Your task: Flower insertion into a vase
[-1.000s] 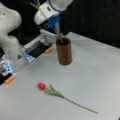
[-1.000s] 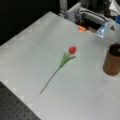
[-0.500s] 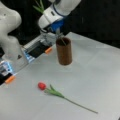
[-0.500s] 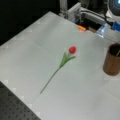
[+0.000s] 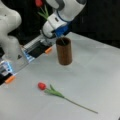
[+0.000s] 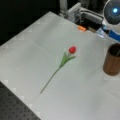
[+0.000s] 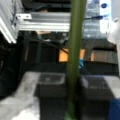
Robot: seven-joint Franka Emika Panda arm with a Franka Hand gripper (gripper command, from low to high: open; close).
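Plain dark brown cylindrical vase [image 5: 64,51] upright on pale grey tabletop [image 5: 95,75], near far edge; in a front view at right edge, cropped [image 6: 112,60]. Thin stem end seen dipping into open mouth; nothing else made out inside.

White-and-blue gripper [image 5: 55,30] just above and behind vase rim. Fingers pinched on green stem of red tulip with green leaves [image 5: 41,7], bloom up, stem slanting down toward vase. In wrist view, stem [image 7: 75,57] ran top to bottom between two dark finger pads [image 7: 52,85], both touching it.

Second red tulip with long green stem [image 5: 53,92] flat on tabletop, well apart from vase, toward a front view's bottom; also seen mid-table [image 6: 65,60], bloom toward vase side.

Table surface pale, matte. Aluminium framing with orange tabs [image 5: 48,50] along far edge. Bulky white robot arm segment [image 5: 10,30] at a front view's left. Dark perforated board [image 6: 15,107] at a front view's bottom left. Background black.

Gripper fingertips hidden behind wrist housing in one front view, out of frame in the other. Vase bottom interior not visible. Held bloom cut off at a front view's top.
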